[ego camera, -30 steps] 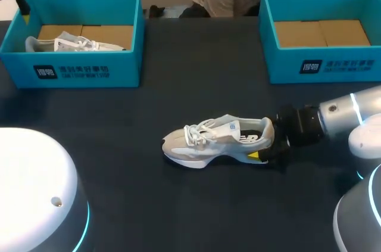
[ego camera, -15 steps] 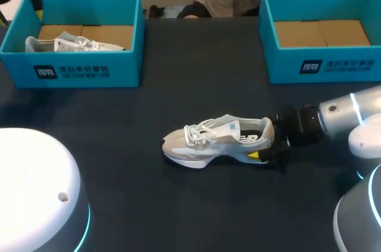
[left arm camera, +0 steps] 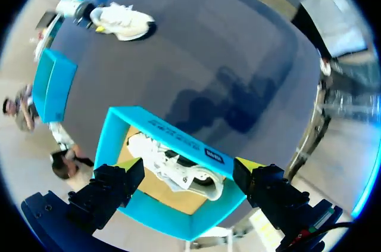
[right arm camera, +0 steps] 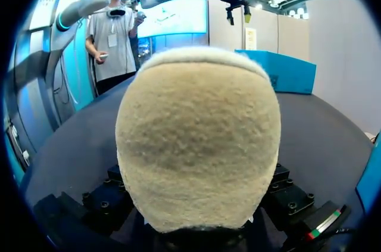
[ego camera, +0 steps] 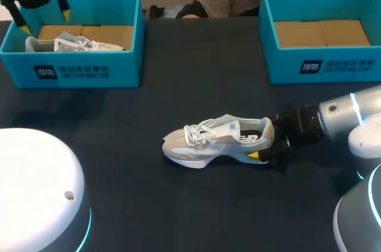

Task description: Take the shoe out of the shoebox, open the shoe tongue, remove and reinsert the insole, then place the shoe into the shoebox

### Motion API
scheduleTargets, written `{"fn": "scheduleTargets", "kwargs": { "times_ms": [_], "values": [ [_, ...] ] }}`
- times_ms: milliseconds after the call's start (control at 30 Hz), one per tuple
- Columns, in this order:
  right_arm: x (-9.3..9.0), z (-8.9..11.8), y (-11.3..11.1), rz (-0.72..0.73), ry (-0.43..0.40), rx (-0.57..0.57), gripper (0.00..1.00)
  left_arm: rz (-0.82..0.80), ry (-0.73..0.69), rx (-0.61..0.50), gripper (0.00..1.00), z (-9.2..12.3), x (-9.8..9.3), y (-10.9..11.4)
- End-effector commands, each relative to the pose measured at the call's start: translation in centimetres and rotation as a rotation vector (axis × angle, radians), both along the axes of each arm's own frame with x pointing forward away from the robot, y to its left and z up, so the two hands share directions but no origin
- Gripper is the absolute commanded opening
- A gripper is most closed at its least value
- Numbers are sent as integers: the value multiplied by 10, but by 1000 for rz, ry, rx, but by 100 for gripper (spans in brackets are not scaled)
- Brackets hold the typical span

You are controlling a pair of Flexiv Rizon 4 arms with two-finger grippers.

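We log the shoe [ego camera: 217,140] heel as napped, suede-like cloth; left shoebox [ego camera: 89,70] walls smooth matt teal card, floor raw brown cardboard; table [ego camera: 178,85] dark matt.

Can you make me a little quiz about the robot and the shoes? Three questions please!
1. Fill the gap: the right gripper is at the ____ of the shoe on the table.
2. True or false: the right shoebox has a shoe in it.
3. Pick one: where does the left gripper hover? A: above the left shoebox. B: over the shoe on the table. C: inside the right shoebox.

Key: 1 heel; 2 false; 3 A.
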State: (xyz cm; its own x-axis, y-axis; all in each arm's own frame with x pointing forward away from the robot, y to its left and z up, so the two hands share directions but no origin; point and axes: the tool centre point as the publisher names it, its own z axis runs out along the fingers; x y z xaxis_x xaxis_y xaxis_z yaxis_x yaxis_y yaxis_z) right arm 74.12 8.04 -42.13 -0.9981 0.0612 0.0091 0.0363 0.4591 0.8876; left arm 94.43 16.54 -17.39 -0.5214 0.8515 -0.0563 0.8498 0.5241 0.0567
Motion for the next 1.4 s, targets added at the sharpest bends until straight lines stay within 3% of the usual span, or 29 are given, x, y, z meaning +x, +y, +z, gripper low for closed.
{"fn": "scheduleTargets", "kwargs": {
  "times_ms": [33,200,367,1033,1167,1400],
  "values": [
    [-2,-1,2,-2,-2,-2,0,325,-77,46,100,1,-12,-17],
    [-2,-1,2,-2,-2,-2,0,614,-103,5,100,2,-21,-30],
    [-2,-1,2,-2,-2,-2,0,747,-116,-55,100,7,-28,-53],
    [-2,-1,2,-2,-2,-2,0,760,-109,-60,100,6,-28,-58],
    [-2,-1,2,-2,-2,-2,0,957,-96,-102,100,6,-39,-76],
    [-2,-1,2,-2,-2,-2,0,1278,-24,-120,100,0,-36,-97]
  ]
}}
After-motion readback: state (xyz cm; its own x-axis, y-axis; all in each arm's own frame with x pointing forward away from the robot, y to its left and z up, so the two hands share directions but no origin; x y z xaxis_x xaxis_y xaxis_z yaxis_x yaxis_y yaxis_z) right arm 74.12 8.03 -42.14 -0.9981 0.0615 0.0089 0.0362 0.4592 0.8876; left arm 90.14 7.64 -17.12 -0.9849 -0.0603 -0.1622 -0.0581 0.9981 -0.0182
